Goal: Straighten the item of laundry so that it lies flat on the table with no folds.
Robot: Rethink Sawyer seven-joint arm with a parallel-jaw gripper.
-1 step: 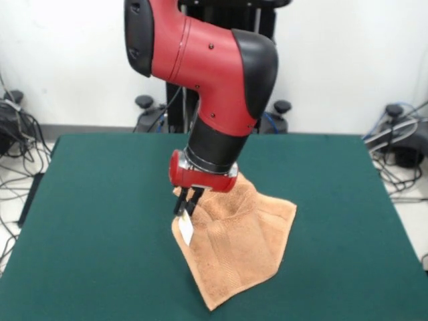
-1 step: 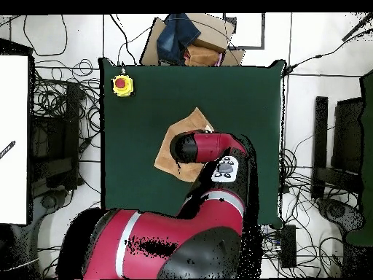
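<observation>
**One towel, partly flat, edge still lifted**

One item of laundry [image 1: 244,244], tan-orange terry towel, near mid-table in front view, slightly toward 4 o'clock of centre. Lying as a diamond: one corner at 6 o'clock near table's near edge, one at 3 o'clock, far part tucked under the wrist. Woven border band running across lower half toward 6 o'clock corner. White label [image 1: 186,229] hanging at 9 o'clock side, just below fingertips.

Gripper [image 1: 188,202] slanting down over towel's 9 o'clock edge, black fingers close together and appearing clenched on cloth at that edge; the edge looks raised off the green top [image 1: 100,200] there, w/ label dangling. Contact not fully clear in front view; hidden by arm in overhead.

Overhead: towel [image 2: 172,144] about mid-table, arm covering its 4 o'clock part; visible bit pokes out at 12 and 9 o'clock of wrist. Yellow box w/ red button [image 2: 122,84] at table's 10 o'clock corner, well apart from towel.

Progress, judged: roughly halfway or a bit more. Done: most of cloth spread, 3 and 6 o'clock corners down, no big bunching on visible part. Left: lifted edge by gripper to be drawn out and laid down; soft ridges near centre, running toward gripper, to smooth; part under wrist unseen, so fold there can't be ruled out. Not flat yet.
</observation>
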